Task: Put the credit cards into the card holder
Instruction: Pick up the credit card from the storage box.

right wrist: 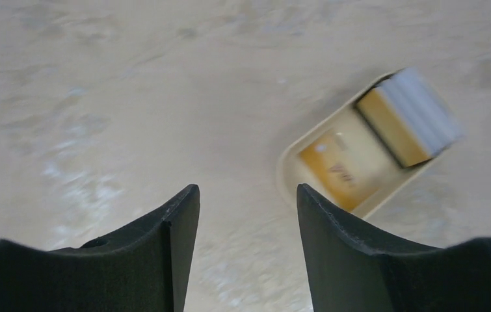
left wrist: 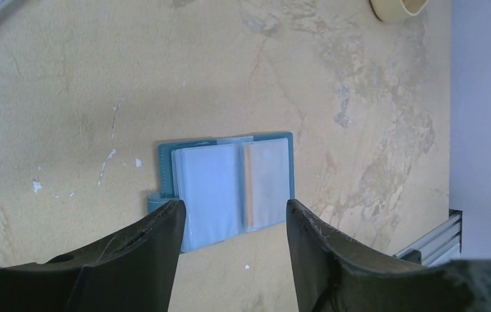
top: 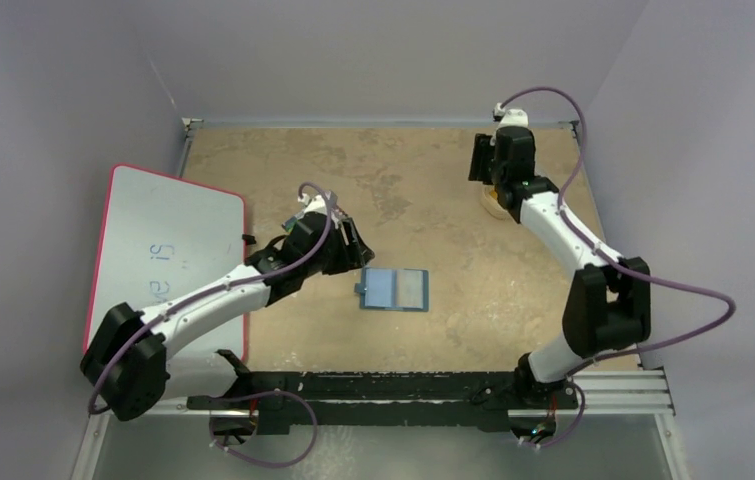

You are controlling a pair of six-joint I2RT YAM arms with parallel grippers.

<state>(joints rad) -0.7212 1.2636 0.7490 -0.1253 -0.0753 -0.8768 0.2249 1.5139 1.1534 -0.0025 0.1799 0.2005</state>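
Just beside the card holder (top: pixel 394 289), left gripper (left wrist: pixel 235 209) hovers, jaws apart.

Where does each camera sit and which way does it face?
Top external: above, behind the robot, looking down on the table; left arm and right arm show.
Left wrist: on the left arm, facing the card holder; left tool shows.
Right wrist: on the right arm, facing the tray; right tool shows.
Shared: top and left wrist show the card holder.

The card holder (top: pixel 394 289) lies open mid-table, with the credit cards (right wrist: pixel 337 170) in a tray (right wrist: pixel 284 168) behind it to the right.
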